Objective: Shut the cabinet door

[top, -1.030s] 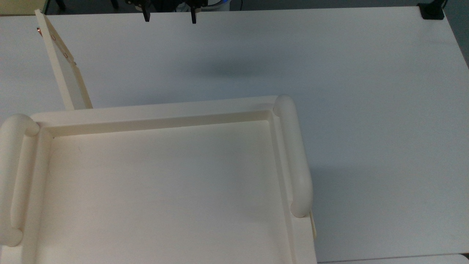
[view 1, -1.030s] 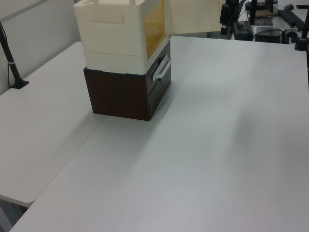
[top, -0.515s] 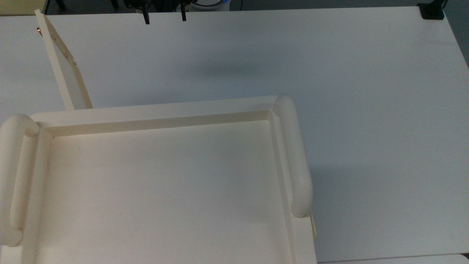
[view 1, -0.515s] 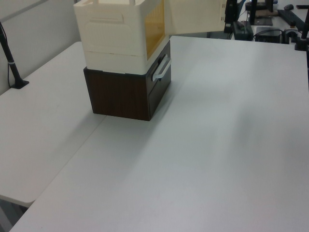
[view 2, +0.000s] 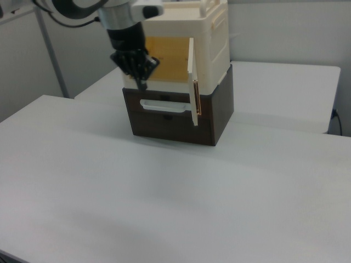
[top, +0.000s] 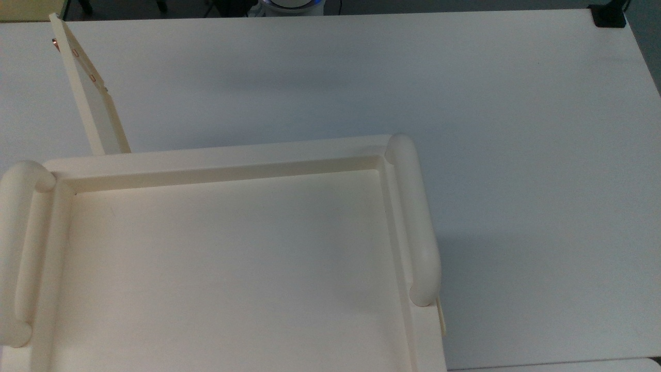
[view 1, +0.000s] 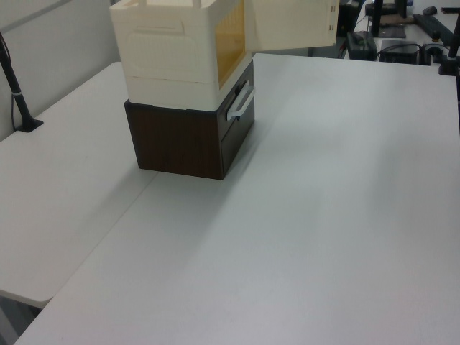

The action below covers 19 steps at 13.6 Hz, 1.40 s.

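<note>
Standing open: the cabinet door (view 2: 193,82), a thin flat cream panel.
Cabinet (view 2: 211,38): cream, boxy, atop a dark wood-grain drawer unit (view 2: 178,118).
Gripper (view 2: 141,74): black, grip state indiscernible.
Counter (view 2: 164,197): smooth white.

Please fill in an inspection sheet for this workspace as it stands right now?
Surface: white table, bare around the units.
Job's things: cabinet door swung open; cream cabinet sits on a dark brown drawer unit.
Clutter: nothing seen.
Grippers: end effector hangs in front of the cabinet opening, at the right view's left of the door.
Cables: dark cables at the left view's top right.
Surroundings: black pole clamped to the side table.
</note>
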Each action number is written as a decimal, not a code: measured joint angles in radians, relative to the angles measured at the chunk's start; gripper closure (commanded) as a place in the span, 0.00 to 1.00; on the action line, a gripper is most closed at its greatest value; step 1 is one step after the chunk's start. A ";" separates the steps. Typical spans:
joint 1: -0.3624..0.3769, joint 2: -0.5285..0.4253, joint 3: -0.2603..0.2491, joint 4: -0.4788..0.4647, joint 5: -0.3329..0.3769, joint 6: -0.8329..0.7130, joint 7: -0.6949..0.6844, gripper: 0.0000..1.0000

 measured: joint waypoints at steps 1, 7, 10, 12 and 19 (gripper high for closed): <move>-0.008 -0.004 -0.035 0.008 0.023 0.000 0.000 1.00; -0.018 0.007 -0.149 0.018 0.097 0.236 0.094 1.00; -0.031 0.038 -0.159 0.015 0.098 0.348 0.127 1.00; -0.043 0.070 -0.159 0.012 0.103 0.406 0.134 1.00; -0.048 0.202 -0.158 0.009 0.116 0.527 0.140 1.00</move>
